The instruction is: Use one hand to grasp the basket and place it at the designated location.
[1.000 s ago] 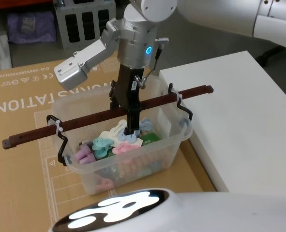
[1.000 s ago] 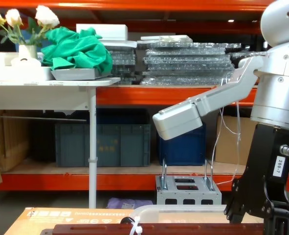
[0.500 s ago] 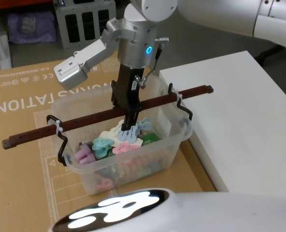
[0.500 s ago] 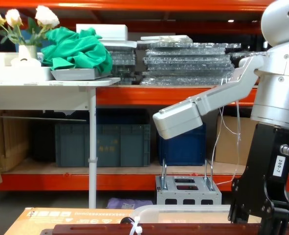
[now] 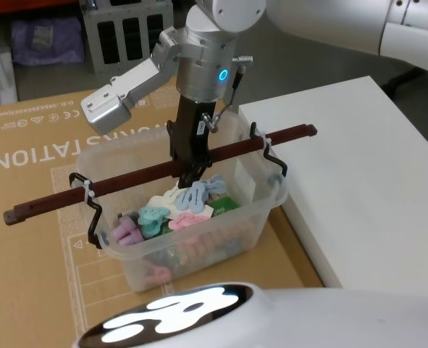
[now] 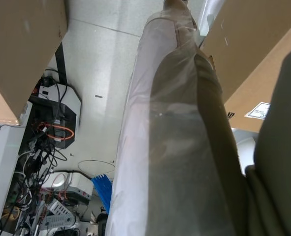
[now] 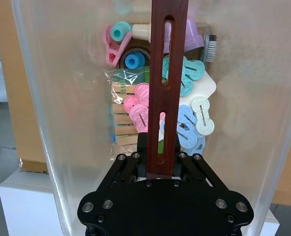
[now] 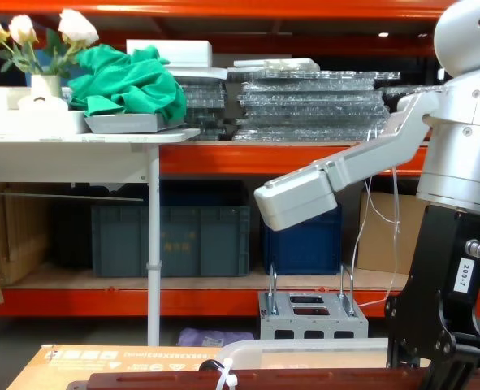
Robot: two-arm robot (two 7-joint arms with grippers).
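Note:
The basket (image 5: 261,210) is a translucent whitish tub on a cardboard sheet, with a long reddish-brown bar handle (image 5: 127,181) across its top. Pastel clips (image 5: 159,215) and other small items lie inside. My right gripper (image 5: 192,172) reaches down from above and is shut on the middle of the handle. In the right wrist view the handle (image 7: 169,73) runs out from between the black fingers of the right gripper (image 7: 161,158), with the tub's wall (image 7: 51,98) around it. In the chest view the handle (image 8: 304,379) and rim (image 8: 304,348) show low.
A white table (image 5: 373,181) stands just right of the basket. The cardboard sheet (image 5: 32,217) spreads out to the left. A grey metal box (image 5: 127,29) sits on the floor behind. Blue crates (image 8: 175,240) fill the shelf beyond, and a white side table (image 8: 77,146) stands far left.
My right gripper has closed on the bar, staying at about the same height. The handle's right end has lifted slightly.

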